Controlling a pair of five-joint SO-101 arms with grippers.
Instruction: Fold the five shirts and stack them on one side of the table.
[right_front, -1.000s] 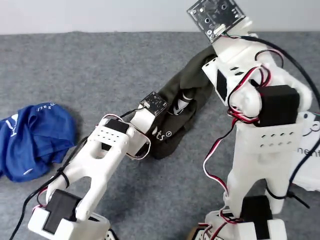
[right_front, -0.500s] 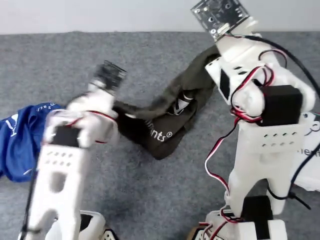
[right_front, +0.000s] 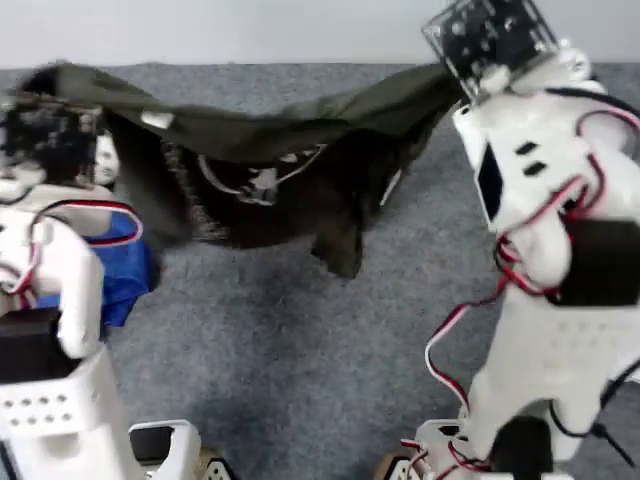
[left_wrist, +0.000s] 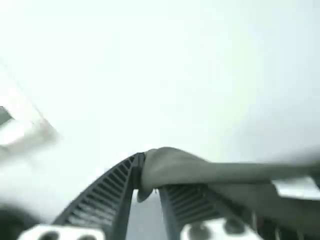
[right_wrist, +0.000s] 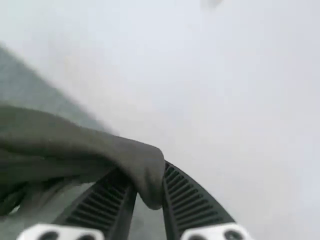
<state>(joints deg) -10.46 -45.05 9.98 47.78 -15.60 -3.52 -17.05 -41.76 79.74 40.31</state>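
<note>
We log dark olive shirt stretched aloft, left gripper clenched on one end, right gripper clenched on the other, blue shirt crumpled on table

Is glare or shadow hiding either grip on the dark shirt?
Left wrist view: background glares white, but left gripper shows shut on the dark shirt. Right wrist view: same glare, right gripper clearly pinching it. High view: even light, no hiding shadow.

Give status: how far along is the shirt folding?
Done: nothing looks folded. In hand: dark olive-green cloth shirt stretched in the air, left gripper and right gripper each shut on an edge. Left: fold it; crumpled blue shirt lies unfolded on the grey table.
</note>
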